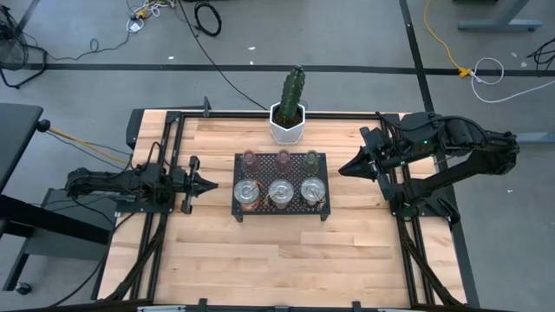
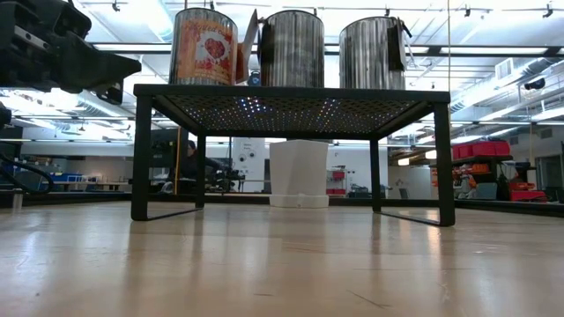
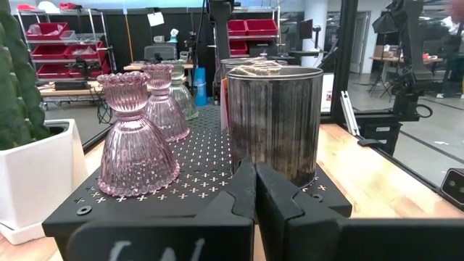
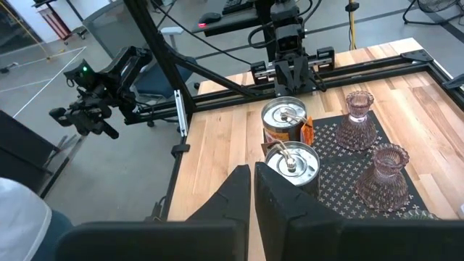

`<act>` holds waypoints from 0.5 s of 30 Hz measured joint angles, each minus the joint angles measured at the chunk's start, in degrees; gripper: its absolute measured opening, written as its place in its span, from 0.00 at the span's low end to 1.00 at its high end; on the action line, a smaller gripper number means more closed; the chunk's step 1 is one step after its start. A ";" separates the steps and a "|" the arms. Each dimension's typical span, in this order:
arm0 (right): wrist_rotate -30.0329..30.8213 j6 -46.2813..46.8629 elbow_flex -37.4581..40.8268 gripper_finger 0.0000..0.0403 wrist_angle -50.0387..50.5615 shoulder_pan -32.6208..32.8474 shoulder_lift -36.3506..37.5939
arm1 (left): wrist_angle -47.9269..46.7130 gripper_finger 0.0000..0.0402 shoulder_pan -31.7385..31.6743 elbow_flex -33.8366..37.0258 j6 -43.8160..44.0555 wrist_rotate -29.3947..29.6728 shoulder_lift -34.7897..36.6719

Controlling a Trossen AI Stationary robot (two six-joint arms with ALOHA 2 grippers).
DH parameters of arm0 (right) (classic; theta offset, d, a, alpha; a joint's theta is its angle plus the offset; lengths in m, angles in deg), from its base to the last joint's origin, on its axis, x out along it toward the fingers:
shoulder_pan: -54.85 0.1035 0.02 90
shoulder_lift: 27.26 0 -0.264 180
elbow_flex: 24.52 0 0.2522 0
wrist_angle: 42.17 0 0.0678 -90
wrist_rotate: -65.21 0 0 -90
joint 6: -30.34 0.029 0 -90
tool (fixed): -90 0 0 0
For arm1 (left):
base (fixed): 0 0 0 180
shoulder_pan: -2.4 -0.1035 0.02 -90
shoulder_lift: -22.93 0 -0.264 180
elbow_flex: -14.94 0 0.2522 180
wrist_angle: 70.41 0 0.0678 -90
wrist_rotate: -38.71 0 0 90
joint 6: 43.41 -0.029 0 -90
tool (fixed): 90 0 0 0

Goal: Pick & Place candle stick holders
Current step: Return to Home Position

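From above, a black perforated-metal shelf [image 1: 263,211] stands in the middle of the pale wooden table [image 1: 260,269]. Its near row carries three shiny round metal candle holders: the left silver holder [image 1: 247,193], the middle silver holder [image 1: 279,192] and the right silver holder [image 1: 312,191]. Behind them stand the pinkish glass cup [image 1: 250,159], the brownish glass cup [image 1: 283,158] and the greenish glass cup [image 1: 311,158]. A white hexagonal pot [image 1: 287,130] with a green cactus [image 1: 293,87] sits just behind the shelf. The left pincer [image 1: 212,183] lies just left of the shelf, level with the silver row, its fingers pressed together on nothing. The right pincer [image 1: 341,170] hangs just right of the shelf, likewise closed and empty.

At table height, the three silver holders stand side by side on top of the shelf [image 2: 291,110]. The left silver holder [image 2: 204,46] bears a red-and-orange label.

From the left wrist, the left pincer [image 3: 254,174] points at the left silver holder [image 3: 274,116], near but not touching. The pinkish glass cup [image 3: 138,138] stands beside that holder.

From the right wrist, the right pincer [image 4: 251,177] is closed. Two silver holders show past its tips, and the labelled left silver holder [image 4: 284,122] is the farther one.
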 joint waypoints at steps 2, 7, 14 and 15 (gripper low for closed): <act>-0.02 0.02 0.00 0.06 0.00 -0.01 0.00 | 0.02 0.01 0.00 0.00 -0.02 0.00 0.00; -0.02 0.00 0.00 0.06 0.02 0.01 0.00 | 0.05 0.01 0.00 0.00 -0.02 -0.02 0.00; 0.00 0.00 0.00 0.06 0.01 0.00 0.00 | 0.10 0.01 -0.01 0.00 -0.01 -0.02 0.00; -0.01 0.01 0.00 0.06 0.00 0.00 0.00 | 0.11 0.01 0.00 0.00 -0.02 -0.02 0.00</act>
